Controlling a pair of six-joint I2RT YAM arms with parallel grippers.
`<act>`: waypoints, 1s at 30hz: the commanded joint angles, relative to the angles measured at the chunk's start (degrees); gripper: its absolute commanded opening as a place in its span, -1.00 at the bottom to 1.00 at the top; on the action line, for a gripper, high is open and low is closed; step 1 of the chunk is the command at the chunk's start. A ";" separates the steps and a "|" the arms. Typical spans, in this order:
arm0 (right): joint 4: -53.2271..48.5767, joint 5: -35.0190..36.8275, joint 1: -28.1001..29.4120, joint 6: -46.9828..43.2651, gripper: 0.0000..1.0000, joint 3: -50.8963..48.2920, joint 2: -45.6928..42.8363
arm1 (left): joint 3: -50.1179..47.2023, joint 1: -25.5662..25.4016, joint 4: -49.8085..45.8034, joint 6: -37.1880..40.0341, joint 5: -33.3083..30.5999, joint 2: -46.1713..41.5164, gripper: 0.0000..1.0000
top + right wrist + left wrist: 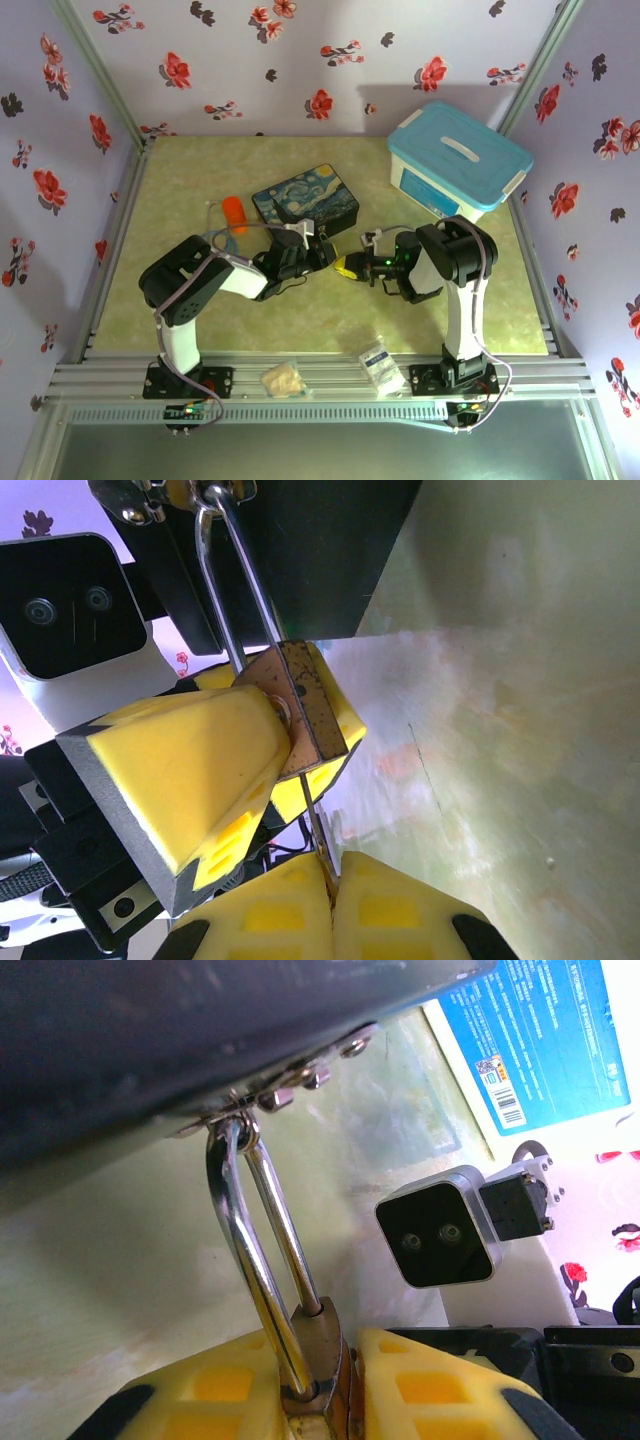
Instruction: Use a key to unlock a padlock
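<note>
The padlock [322, 1348], a small brass body, sits clamped between the yellow pads of my left gripper [345, 1350]. Its silver shackle [252, 1240] runs up through the hasp on the dark painted box [305, 197], and both legs enter the body. In the right wrist view my right gripper [333, 875] is shut on the key [313, 818]. The thin blade reaches up to the underside of the padlock [305, 705]. In the top view the left gripper [318, 252] and right gripper [352, 266] meet tip to tip just in front of the box.
A blue-lidded white container [458, 158] stands at the back right. An orange cylinder [232, 213] lies left of the painted box. Two small packets [283, 378] [378, 365] rest on the front rail between the arm bases.
</note>
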 commanded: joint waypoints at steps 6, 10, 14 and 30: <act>0.56 12.22 -1.30 4.99 -1.00 -0.10 1.05 | -1.84 -2.01 -4.26 -0.27 5.96 -0.69 -0.61; 0.56 12.34 -1.31 8.44 -1.00 -0.24 0.34 | -1.84 -2.25 -3.79 -0.29 5.93 -0.25 -0.74; 0.55 13.37 -1.13 11.79 -1.00 -0.71 -0.42 | -1.76 -2.45 -2.44 -0.92 6.32 1.02 -0.80; 0.49 20.42 3.97 13.49 -1.00 0.37 -2.86 | -0.68 -2.50 -3.42 -1.59 6.98 1.47 -0.89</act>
